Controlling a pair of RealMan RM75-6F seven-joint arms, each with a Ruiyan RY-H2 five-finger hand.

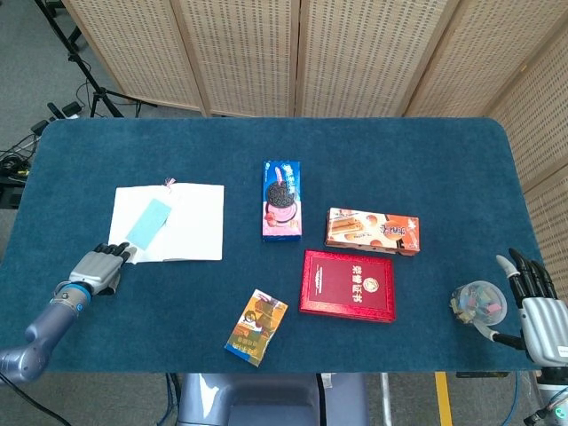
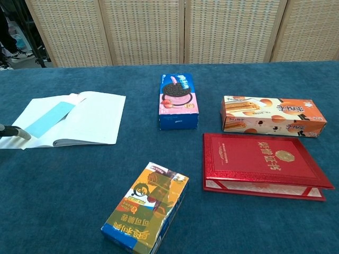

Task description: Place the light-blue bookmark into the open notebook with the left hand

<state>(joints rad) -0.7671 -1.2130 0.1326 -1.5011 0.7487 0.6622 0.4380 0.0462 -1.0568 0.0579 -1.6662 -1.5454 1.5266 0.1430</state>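
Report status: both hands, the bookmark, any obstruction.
Left hand empty, at the notebook's near-left corner. Right hand open beside a clear cup. Bookmark flat on the left page. Nothing in the way.
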